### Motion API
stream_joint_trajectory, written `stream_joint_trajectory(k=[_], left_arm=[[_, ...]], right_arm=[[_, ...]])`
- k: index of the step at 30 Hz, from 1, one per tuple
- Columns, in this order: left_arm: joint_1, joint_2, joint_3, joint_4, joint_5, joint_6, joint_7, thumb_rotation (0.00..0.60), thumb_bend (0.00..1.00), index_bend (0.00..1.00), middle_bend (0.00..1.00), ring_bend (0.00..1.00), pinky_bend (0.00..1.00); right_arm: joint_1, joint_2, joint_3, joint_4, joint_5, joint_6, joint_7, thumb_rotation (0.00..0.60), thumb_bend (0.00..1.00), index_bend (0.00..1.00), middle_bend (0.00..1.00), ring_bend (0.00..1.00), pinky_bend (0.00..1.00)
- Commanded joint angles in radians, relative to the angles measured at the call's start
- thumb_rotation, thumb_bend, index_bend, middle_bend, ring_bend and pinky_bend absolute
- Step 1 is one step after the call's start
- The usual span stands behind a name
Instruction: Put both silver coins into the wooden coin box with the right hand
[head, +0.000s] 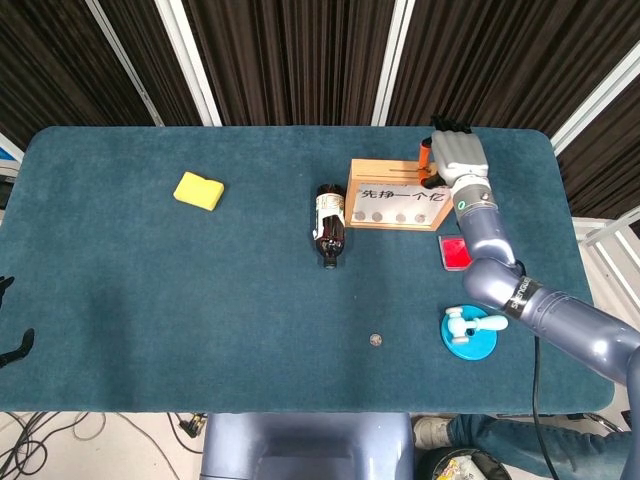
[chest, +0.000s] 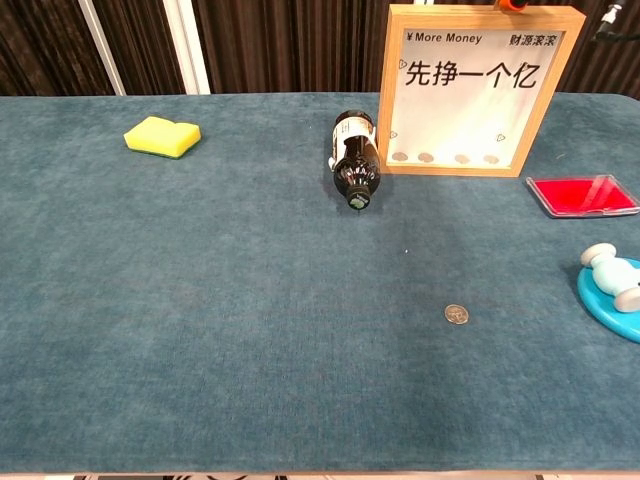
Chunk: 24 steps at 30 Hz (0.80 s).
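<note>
Dark pleated curtains with white posts stand behind a table (head: 150, 300) covered with blue-green cloth. At the far right part of it stands the wooden coin box (head: 397, 194), upright, with a white front panel that carries printed characters and the words "More Money" (readable in the chest view (chest: 482, 90)). Four coins lie in a row at the bottom behind the panel.

The right hand (head: 455, 158) is above the right end of the top edge of the box, the back of the hand turned to the head camera. Its fingers (head: 428, 160) reach down to the top of the box, and something orange shows there beside them. I cannot tell if the hand holds a coin or if the fingers are closed or apart, because the hand covers them from above and the chest view cuts it off. Of the left hand only the fingertips are seen, at the left edge of the head view.

One silver coin (chest: 456, 314) lies flat on the cloth near the front, well apart from the box.

A dark brown bottle (head: 329, 225) lies on its side just left of the box. A yellow sponge (head: 198, 190) is far to the left. A red flat case (head: 453, 251) lies right of the box, and a round light blue dish (head: 469, 334) with a small white and blue object on it is near the front right edge.
</note>
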Motion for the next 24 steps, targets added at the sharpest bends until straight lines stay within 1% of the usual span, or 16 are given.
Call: stream_joint_trajectory(k=[1, 5, 16, 19, 22, 24], left_arm=[[0.0, 0.0, 0.0, -0.001, -0.001, 0.0, 0.001, 0.6, 0.4, 0.02, 0.0, 0.0, 0.0], [-0.001, 0.001, 0.0, -0.002, -0.004, -0.002, 0.003, 0.6, 0.4, 0.02, 0.0, 0.0, 0.0], [-0.002, 0.003, 0.001, -0.005, -0.011, -0.006, 0.007, 0.6, 0.4, 0.01, 0.0, 0.0, 0.0], [-0.002, 0.003, 0.001, -0.006, -0.013, -0.007, 0.008, 0.6, 0.4, 0.01, 0.0, 0.0, 0.0], [-0.003, 0.004, 0.001, -0.007, -0.016, -0.01, 0.008, 0.6, 0.4, 0.01, 0.0, 0.0, 0.0], [-0.003, 0.005, 0.001, -0.008, -0.017, -0.011, 0.007, 0.6, 0.4, 0.01, 0.0, 0.0, 0.0]], right_arm=[[0.0, 0.003, -0.001, -0.004, 0.002, 0.002, 0.0, 0.6, 0.52, 0.6, 0.0, 0.0, 0.0], [0.0, 0.011, -0.006, -0.012, 0.006, 0.002, -0.003, 0.6, 0.52, 0.57, 0.0, 0.0, 0.0], [0.005, 0.018, -0.019, -0.015, 0.015, -0.01, -0.008, 0.6, 0.52, 0.46, 0.0, 0.0, 0.0], [0.008, 0.023, -0.022, -0.019, 0.023, -0.013, -0.011, 0.6, 0.52, 0.44, 0.0, 0.0, 0.0], [0.008, 0.03, -0.015, -0.026, 0.023, -0.009, -0.002, 0.6, 0.52, 0.43, 0.0, 0.0, 0.0], [0.002, 0.041, 0.003, -0.046, 0.002, 0.011, 0.022, 0.6, 0.52, 0.43, 0.0, 0.0, 0.0]])
